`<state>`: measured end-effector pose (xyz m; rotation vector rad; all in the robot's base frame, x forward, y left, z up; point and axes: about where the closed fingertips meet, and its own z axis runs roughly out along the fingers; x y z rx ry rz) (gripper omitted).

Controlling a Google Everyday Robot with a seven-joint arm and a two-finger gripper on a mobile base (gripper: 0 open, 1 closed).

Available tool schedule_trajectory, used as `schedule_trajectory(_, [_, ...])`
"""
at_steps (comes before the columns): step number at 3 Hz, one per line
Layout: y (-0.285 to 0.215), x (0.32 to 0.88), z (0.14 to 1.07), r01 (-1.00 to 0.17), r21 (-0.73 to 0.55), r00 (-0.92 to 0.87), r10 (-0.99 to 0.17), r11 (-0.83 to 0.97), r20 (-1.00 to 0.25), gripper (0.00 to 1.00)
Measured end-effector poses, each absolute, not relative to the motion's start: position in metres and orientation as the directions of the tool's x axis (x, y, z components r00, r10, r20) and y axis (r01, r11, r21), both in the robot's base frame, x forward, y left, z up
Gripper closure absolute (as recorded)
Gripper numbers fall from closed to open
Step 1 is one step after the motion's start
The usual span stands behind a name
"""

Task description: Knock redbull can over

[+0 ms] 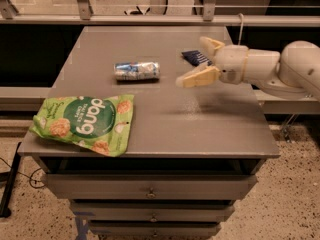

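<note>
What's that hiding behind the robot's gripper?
A flat dark-blue packet lies on the table behind the open gripper, which hovers just above the tabletop. Only one end shows between the fingers; the rest is covered by the gripper.

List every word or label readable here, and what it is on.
"dang": green snack bag; its smaller print is unreadable.
Can, lying on its side: label too blurred to read.
Blue packet: nothing readable.
Gripper, open, over the table right of the can: no text.
</note>
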<state>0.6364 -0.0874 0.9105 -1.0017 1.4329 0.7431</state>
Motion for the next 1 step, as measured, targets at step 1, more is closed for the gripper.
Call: schedule_trajectory(1, [-0.1942, 0.6211, 0.9323, -0.795, -0.144, 0.094, -0.116, 0.59, -0.989, 0.0])
